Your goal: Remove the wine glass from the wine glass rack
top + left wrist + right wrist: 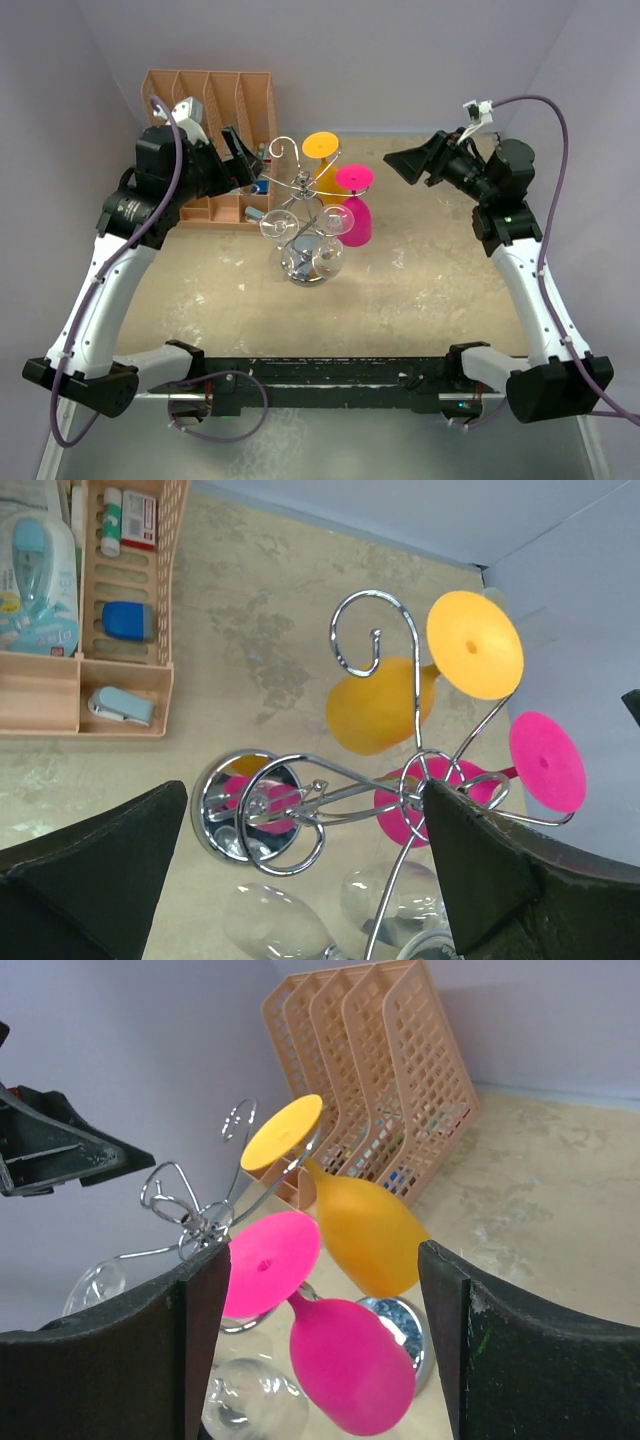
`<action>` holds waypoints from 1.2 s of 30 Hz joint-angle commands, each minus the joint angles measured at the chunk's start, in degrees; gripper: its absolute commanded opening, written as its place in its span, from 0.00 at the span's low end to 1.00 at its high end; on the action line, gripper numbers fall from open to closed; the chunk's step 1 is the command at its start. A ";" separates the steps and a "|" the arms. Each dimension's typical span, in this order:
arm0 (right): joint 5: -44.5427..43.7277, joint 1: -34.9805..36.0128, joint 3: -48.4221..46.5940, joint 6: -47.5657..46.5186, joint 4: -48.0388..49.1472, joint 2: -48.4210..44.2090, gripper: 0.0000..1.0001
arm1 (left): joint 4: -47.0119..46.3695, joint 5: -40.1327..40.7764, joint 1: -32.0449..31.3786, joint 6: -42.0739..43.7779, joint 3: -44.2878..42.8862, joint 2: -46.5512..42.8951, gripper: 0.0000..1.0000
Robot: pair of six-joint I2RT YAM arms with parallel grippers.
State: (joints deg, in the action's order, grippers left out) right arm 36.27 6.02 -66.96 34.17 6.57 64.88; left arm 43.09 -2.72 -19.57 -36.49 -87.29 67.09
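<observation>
Chrome wire wine glass rack (215, 810) with spiral arms and a round mirror base sits frame centre. Hanging foot-up on it: matte orange wine glass (321, 146), matte pink wine glass (358, 220), clear glasses (275, 925). Left gripper (245, 160) has its fingers apart, just left of the rack. Right gripper (405, 162) also has them apart, well right, gripping nothing. Orange lattice organizer (210, 100) upper left.

Two tools: the left gripper (250, 160) and the right gripper (398, 168). Between them stands one wine glass rack (300, 186) hung with several glasses: one orange wine glass (321, 146), one pink wine glass (358, 222) and several clear wine glasses (272, 925) (385, 898). Beside the left gripper is one orange file organizer (210, 95).
</observation>
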 commanded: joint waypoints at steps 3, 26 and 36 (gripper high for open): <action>-0.52 3.27 -7.91 -2.76 -2.20 2.07 0.79 | -1.40 -3.55 -0.46 5.88 -10.00 3.85 0.99; -5.81 4.22 -16.96 -16.89 -12.82 3.37 0.84 | 13.66 12.00 -12.77 14.72 -41.36 27.83 0.99; -9.47 4.17 -18.75 -20.21 -14.69 0.97 0.89 | 14.95 6.44 -12.86 16.46 -41.33 29.08 1.00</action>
State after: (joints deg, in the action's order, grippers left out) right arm 29.78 10.11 -81.67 17.06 -8.01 68.05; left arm 58.22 5.76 -32.34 -22.76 -126.87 96.09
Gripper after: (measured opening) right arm 0.871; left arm 0.993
